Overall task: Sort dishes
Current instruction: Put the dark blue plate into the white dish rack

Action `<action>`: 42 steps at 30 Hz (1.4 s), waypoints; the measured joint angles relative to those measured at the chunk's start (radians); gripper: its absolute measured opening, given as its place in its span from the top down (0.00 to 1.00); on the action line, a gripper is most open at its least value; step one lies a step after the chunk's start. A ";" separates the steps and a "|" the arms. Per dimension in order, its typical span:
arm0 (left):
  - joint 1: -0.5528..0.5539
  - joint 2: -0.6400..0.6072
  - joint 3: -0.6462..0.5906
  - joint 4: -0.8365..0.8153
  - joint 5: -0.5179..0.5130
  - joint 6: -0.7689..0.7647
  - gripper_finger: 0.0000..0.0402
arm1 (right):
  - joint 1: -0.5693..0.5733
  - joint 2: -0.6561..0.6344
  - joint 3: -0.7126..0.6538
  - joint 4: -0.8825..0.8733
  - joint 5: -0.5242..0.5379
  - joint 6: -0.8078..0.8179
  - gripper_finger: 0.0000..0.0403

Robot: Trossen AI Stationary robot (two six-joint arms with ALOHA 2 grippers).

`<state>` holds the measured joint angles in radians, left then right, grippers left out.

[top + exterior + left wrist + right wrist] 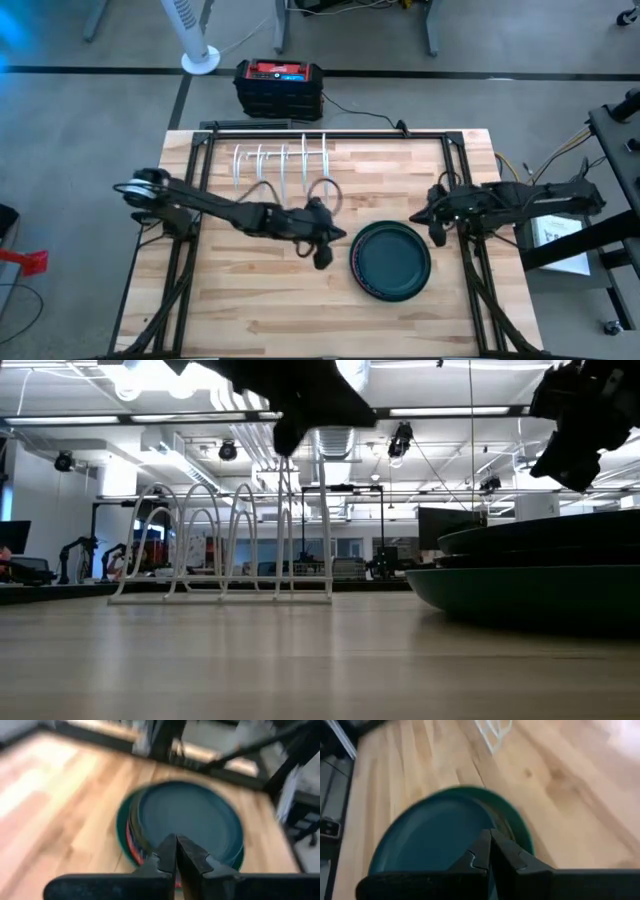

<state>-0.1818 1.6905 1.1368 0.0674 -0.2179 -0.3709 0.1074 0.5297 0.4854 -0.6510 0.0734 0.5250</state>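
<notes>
Desk (250, 290): wooden, bearing all items. Stack of plates (391, 260): a little right of the desk's centre, dark teal plate uppermost — likely stiff, weighty, breakable, smooth-glazed; best pinched at the raised rim. White wire rack (285, 165): toward the far edge, slots vacant. Left pincer (322, 250): fingers pressed together, just beside the stack. Right pincer (437, 228): likewise closed, empty. Lower plates mostly hidden (only coloured edges show).
</notes>
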 joint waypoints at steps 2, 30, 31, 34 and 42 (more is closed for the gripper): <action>-0.001 0.043 0.046 -0.037 -0.002 -0.009 1.00 | 0.015 0.057 0.029 -0.030 -0.002 0.029 1.00; 0.006 0.293 0.113 0.004 -0.100 -0.246 1.00 | 0.467 0.374 0.068 -0.141 0.163 0.582 1.00; 0.006 0.298 0.115 0.006 -0.093 -0.251 1.00 | 0.470 0.391 0.068 -0.137 0.165 0.586 1.00; 0.006 0.304 0.119 0.009 -0.078 -0.274 1.00 | 0.470 0.450 0.068 -0.109 0.164 0.586 1.00; 0.006 0.304 0.118 0.010 -0.078 -0.299 1.00 | 0.469 0.570 0.068 -0.050 0.160 0.578 1.00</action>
<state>-0.1761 1.9945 1.2551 0.0771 -0.2962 -0.6696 0.5768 1.0992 0.5533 -0.7010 0.2334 1.1027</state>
